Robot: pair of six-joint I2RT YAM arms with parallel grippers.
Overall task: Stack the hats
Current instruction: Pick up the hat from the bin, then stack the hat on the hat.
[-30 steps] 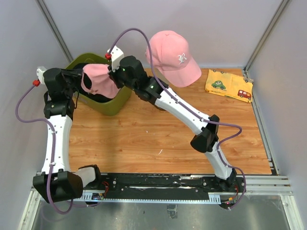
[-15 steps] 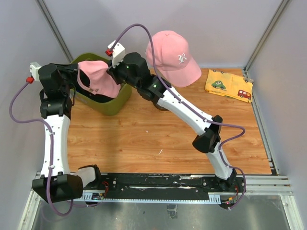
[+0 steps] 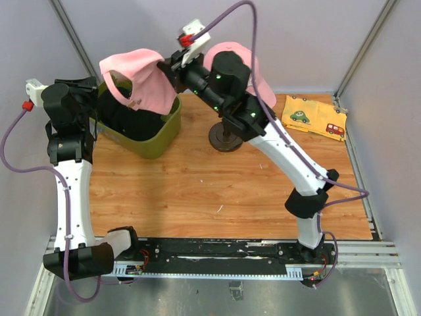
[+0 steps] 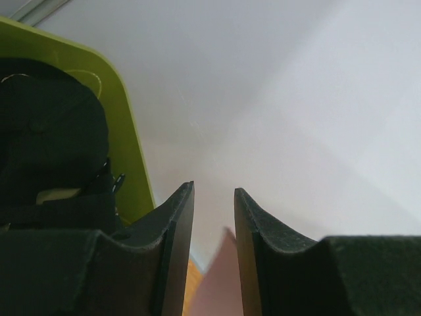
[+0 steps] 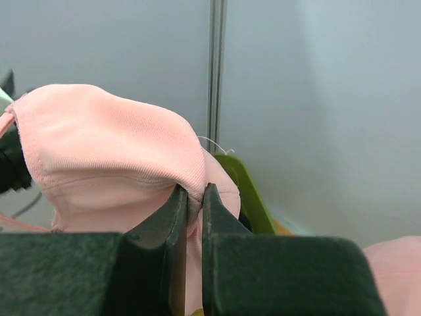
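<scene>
Wooden bench (image 3: 197,178): right claw (image 5: 195,194) is clamping pink hat (image 3: 141,82) over green bin (image 3: 161,135), left claw (image 4: 214,197) is gaping empty. Transfer step; next probably needs lowering onto other pink hat (image 5: 395,276).

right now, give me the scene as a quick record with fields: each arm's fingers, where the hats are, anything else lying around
right fingers: shut on pink hat, held up over the green bin
left fingers: open, nothing between them, beside the bin
black hat: inside the bin
second pink hat: above the dark stand, mostly hidden by the right arm
yellow cloth: folded, at the far right
</scene>
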